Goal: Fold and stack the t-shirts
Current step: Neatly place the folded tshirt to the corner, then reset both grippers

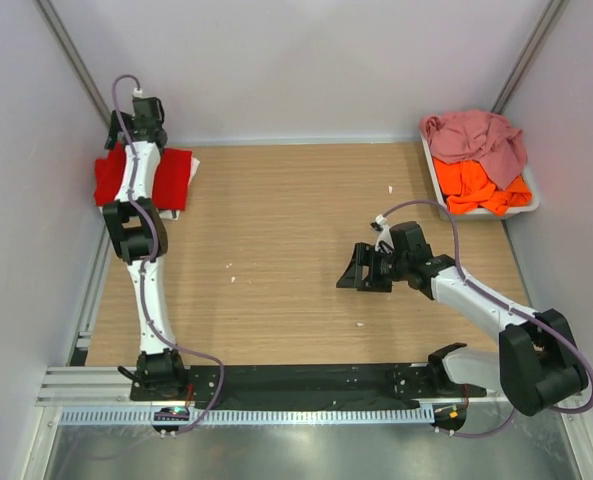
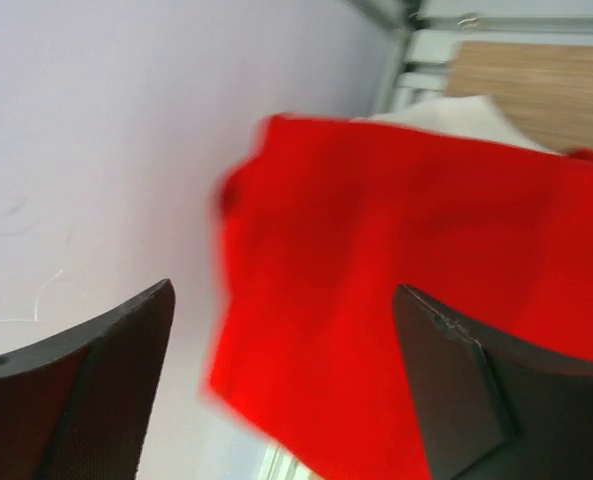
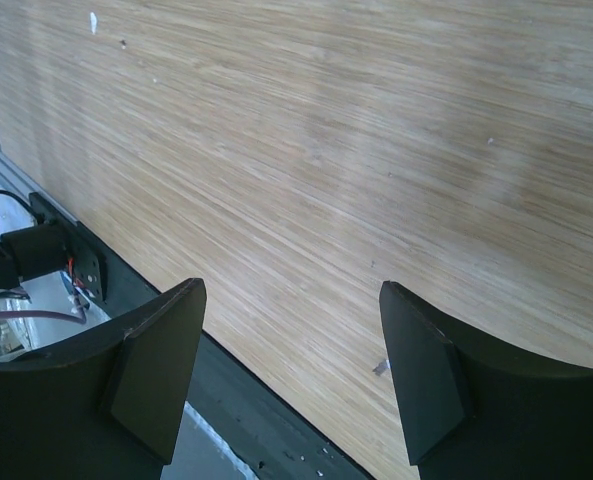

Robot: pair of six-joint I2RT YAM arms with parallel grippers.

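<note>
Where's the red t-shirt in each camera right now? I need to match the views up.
Top external: the red t-shirt lies at the table's far-left corner, by the left wall.
Left wrist: it fills the centre and right of the picture, blurred, close to the camera.
Right wrist: not in it.
Shared landmark: the wooden tabletop, which shows in all three views.

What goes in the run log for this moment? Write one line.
left claw open above red t-shirt | right claw open, empty, over table | pink t-shirt, orange t-shirt crumpled in tray
</note>
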